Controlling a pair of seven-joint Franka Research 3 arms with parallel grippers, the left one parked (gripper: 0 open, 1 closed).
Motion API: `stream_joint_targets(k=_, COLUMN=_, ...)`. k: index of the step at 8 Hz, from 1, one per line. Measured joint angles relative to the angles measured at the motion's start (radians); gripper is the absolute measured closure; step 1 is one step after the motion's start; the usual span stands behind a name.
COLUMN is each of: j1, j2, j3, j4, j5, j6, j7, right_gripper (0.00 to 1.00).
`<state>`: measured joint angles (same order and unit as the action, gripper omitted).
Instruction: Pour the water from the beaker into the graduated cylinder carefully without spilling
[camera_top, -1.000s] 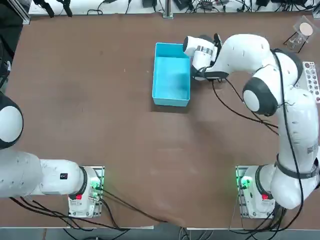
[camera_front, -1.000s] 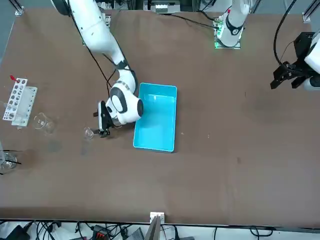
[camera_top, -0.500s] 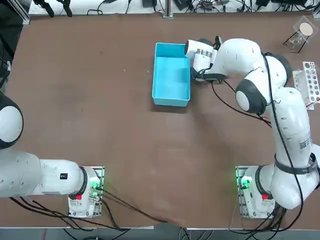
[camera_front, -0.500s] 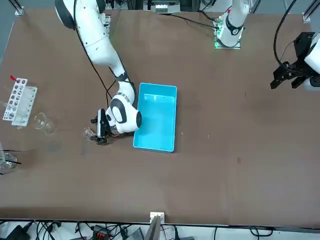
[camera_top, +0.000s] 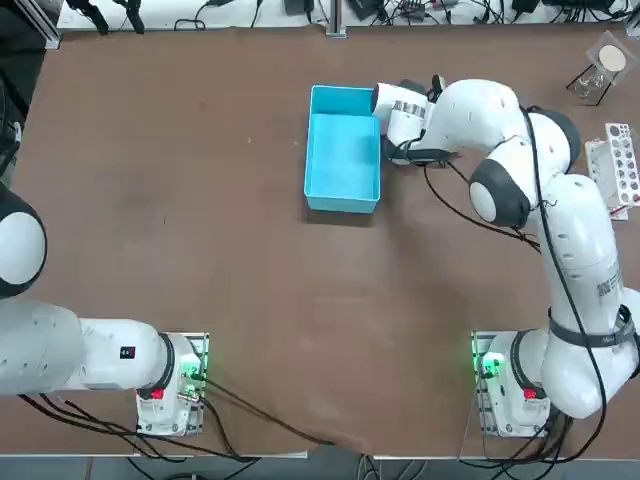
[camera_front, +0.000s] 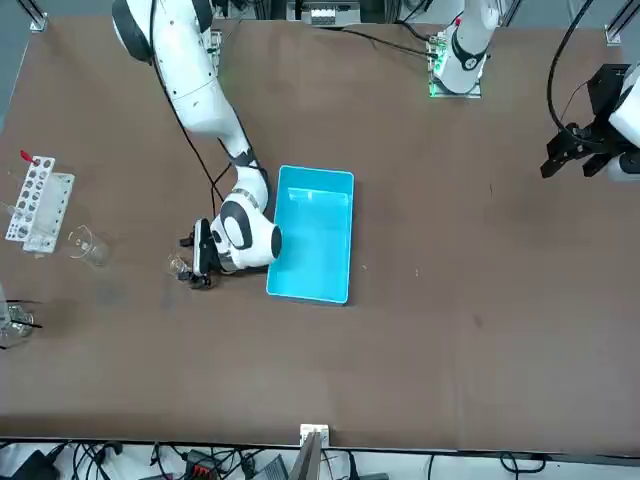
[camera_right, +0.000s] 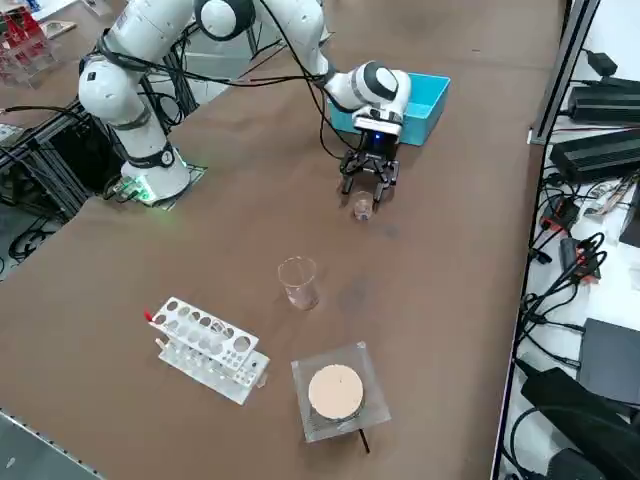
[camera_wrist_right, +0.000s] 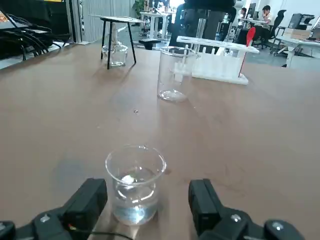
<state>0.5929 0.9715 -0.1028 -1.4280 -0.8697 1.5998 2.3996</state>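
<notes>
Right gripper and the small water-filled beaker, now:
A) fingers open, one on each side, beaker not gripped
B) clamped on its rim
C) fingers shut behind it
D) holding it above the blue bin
A: the beaker stands on the table between the right gripper's open fingers, with gaps visible.

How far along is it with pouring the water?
Nothing looks poured: the small beaker stands on the table with water in it, and the taller glass beyond looks to hold none. In hand right now: the right gripper has its open fingers on either side of the beaker, without gripping it. Left to do: grasp, lift, carry over and pour.
</notes>
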Motion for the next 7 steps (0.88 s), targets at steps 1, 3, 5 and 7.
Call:
stream_joint_targets(k=1, j1=-0.001, j2=0.004, j3=-0.003, j4=0.010, j5=-0.005, j6=0.000, j7=0.000, right_gripper=0.00)
stream_joint_targets(k=3, j1=-0.003, j2=0.009, j3=-0.004, j4=0.017, j5=-0.022, j6=0.000, j7=0.001, right_gripper=0.00)
stream_joint_targets(k=5, j1=-0.005, j2=0.029, j3=-0.012, j4=0.017, j5=-0.024, j6=0.000, j7=0.001, right_gripper=0.00)
stream_joint_targets(k=7, j1=-0.010, j2=0.045, j3=-0.017, j4=0.017, j5=-0.024, j6=0.000, j7=0.002, right_gripper=0.02)
